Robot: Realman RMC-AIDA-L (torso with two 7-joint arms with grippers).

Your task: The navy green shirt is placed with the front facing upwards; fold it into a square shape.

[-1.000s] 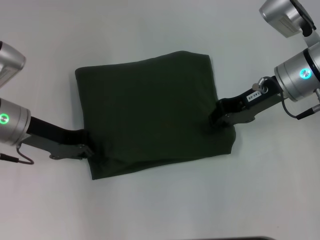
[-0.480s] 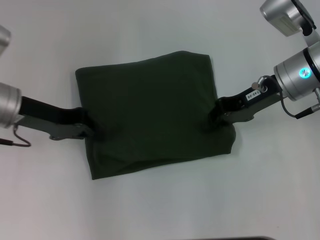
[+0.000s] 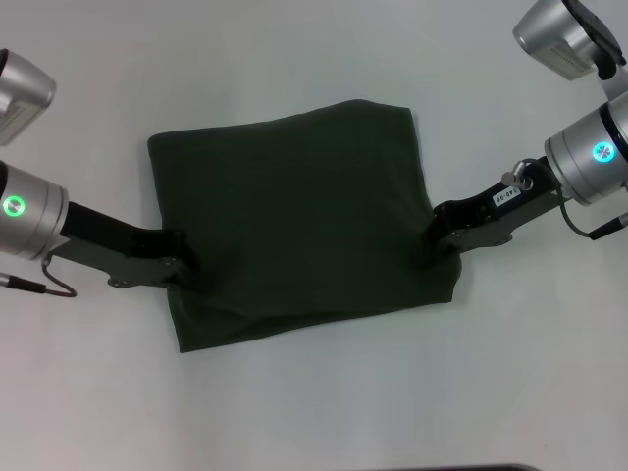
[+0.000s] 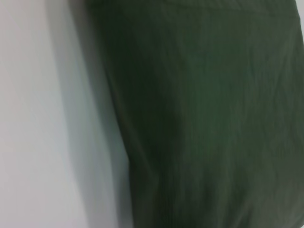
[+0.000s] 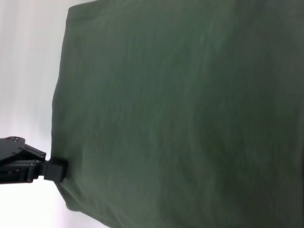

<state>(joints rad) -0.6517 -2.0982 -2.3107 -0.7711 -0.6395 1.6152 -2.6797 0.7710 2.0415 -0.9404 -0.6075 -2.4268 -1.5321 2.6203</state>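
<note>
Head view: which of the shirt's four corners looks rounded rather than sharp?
The near corner of the navy green shirt beside the right gripper; it bulges outward.

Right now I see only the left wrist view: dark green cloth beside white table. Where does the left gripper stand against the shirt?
Observer: The head view shows the left gripper at the left edge of the navy green shirt, on the half nearer the robot.
Operator: And the right arm?
Observer: The right gripper is at the opposite, right edge, close to the near corner.
Operator: How does the shirt lie?
Observer: It lies flat as a rough rectangle on the white table, with no lettering showing.
</note>
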